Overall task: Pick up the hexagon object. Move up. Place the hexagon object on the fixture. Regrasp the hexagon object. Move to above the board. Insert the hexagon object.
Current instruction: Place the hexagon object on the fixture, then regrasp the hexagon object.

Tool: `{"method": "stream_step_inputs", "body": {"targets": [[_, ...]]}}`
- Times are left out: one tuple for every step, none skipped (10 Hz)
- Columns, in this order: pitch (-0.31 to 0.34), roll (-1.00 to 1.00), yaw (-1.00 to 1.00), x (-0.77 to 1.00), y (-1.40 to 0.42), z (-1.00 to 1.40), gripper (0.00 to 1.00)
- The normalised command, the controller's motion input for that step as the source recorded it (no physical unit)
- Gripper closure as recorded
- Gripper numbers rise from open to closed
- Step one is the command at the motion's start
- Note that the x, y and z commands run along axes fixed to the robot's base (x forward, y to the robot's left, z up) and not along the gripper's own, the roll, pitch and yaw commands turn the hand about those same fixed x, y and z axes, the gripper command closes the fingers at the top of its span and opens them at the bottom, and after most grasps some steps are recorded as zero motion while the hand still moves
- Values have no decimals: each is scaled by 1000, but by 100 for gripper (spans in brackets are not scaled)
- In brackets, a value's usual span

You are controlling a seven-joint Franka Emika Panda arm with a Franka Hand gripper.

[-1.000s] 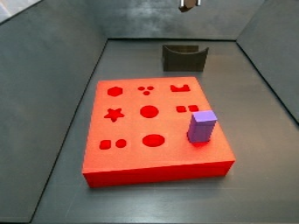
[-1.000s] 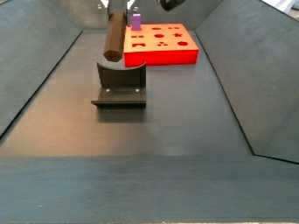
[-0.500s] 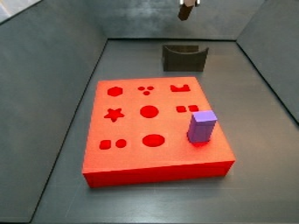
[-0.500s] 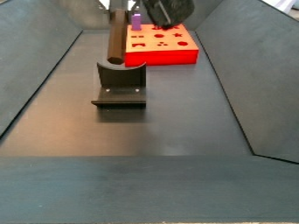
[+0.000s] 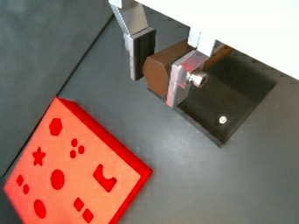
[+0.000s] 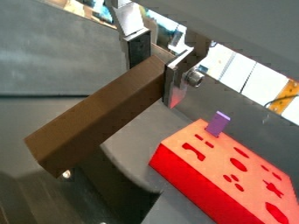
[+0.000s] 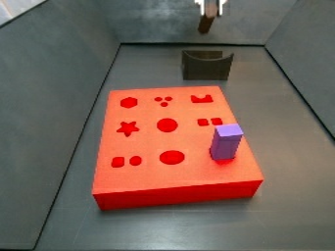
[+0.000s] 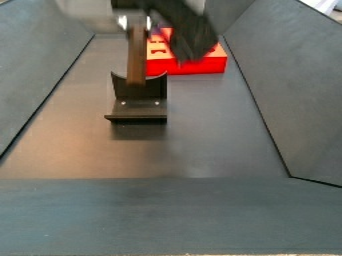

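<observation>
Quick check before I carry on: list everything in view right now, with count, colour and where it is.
hexagon object: 1, brown, between the gripper's fingers, lower end at the fixture.
fixture: 1, dark grey, on the floor, apart from the board.
board: 1, bright red, darker shaped cut-outs on top, on the floor.
purple block: 1, purple, standing upright on the board near one edge.
floor: 1, dark grey, with sloped walls around.
gripper: 1, silver fingers with dark pads, above the fixture, closed on the hexagon object.
</observation>
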Motion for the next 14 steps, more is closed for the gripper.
{"method": "stream_step_inputs", "body": {"targets": [[235,-819,-84,149,137,-1000,100],[208,-661,-128,154,139,-1000,100],[168,-485,-166,158,141,-1000,100],[131,-321,-187,168,138,-1000,100],[82,-204,-199,178,132,-1000,100],[40,-159,-199,155,128,-827,100],[-4,-93,-187,116,184,-739,100],[-12,-84,-184,104,194,-723,100],[-21,-79,-180,102,218,-713,100],[-23,-80,-180,104,220,-712,100],[-36,-78,-154,110,237,-662,100],[-39,-75,-140,110,244,-650,100],[0,0,0,0,0,0,0],[5,42,-24,0,0,1000,0]]}}
